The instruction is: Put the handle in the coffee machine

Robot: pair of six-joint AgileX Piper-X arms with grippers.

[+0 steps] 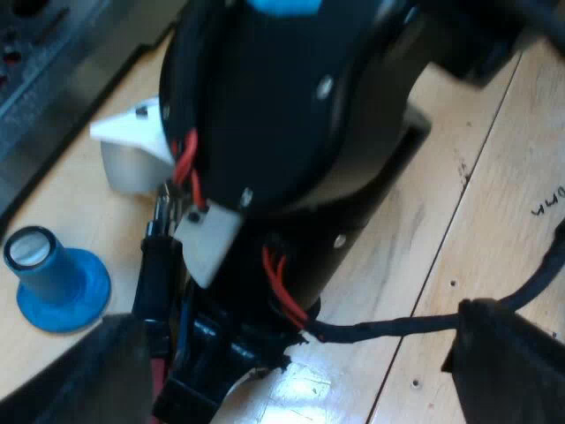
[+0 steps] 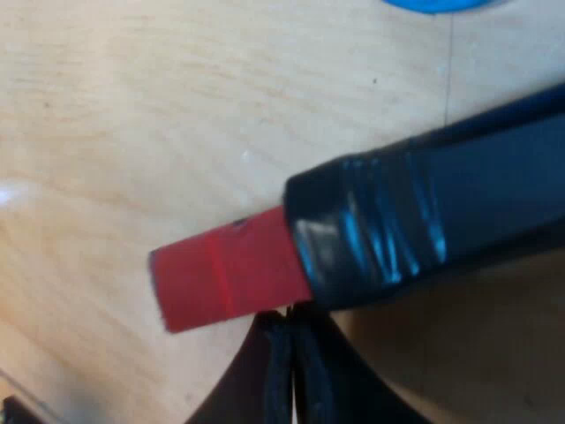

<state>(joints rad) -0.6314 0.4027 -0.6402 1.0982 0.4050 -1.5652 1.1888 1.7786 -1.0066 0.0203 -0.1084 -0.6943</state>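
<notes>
right gripper (image 2: 290, 334) is clenched, its two black fingers pressed together with only a thin seam between them and nothing caught in it. the tips end right at the edge of the handle (image 2: 441, 199), close to where the dark wrapped grip gives way to the red end (image 2: 225, 276). i cannot tell whether they touch it. my guess is that the fingers sit there to line up on the grip or nudge it, not to carry it. a real hold would need them to part and close around the dark section.

the handle lies slantwise over the wooden table (image 2: 132, 106) with its red end free, so it is loose and not locked into the machine. whether it rests on the wood or hangs just above is unclear. a sliver of the blue tamper (image 2: 439, 4) sits farther off.

left gripper (image 1: 296, 362) is released, its fingers spread wide around nothing, close behind the right arm (image 1: 265, 115). it looks parked there to keep out of the way. near that arm the tamper (image 1: 55, 278) stands upright on its broad base. far beyond it runs a grey metal edge (image 1: 44, 62), probably the espresso machine. by my reckoning the task is at its start: grasp first, then carry to the machine's front.
</notes>
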